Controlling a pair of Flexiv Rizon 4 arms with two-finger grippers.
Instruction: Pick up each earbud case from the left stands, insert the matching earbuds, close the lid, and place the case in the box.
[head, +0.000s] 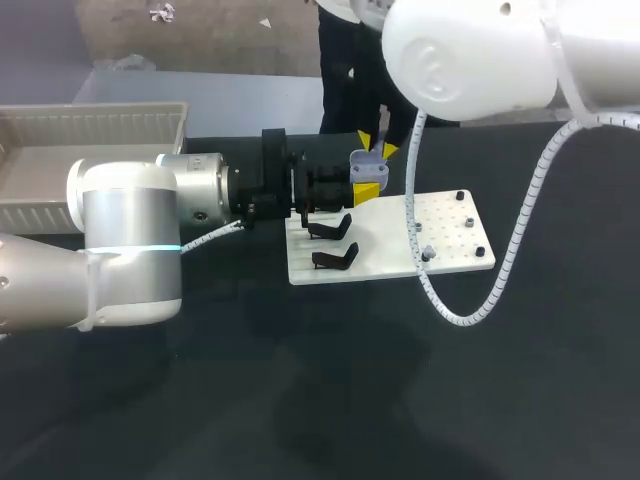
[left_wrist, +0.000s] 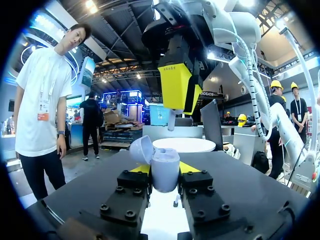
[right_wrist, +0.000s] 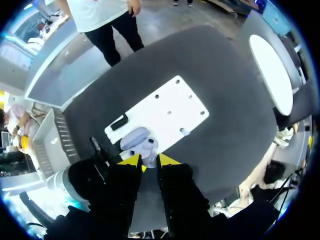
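Above the black table, at 11 o'clock of the white board, my left gripper clamps the open earbud case, my right gripper at its 12 o'clock pinches an earbud, so I judge insertion needs straight lowering

Lavender earbud case; white board; black stands; black table.

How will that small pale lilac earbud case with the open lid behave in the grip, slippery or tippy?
The pale lilac rounded earbud case looks smooth and glossy, so it may slip in the left gripper. Its open hinged lid probably swings if bumped.
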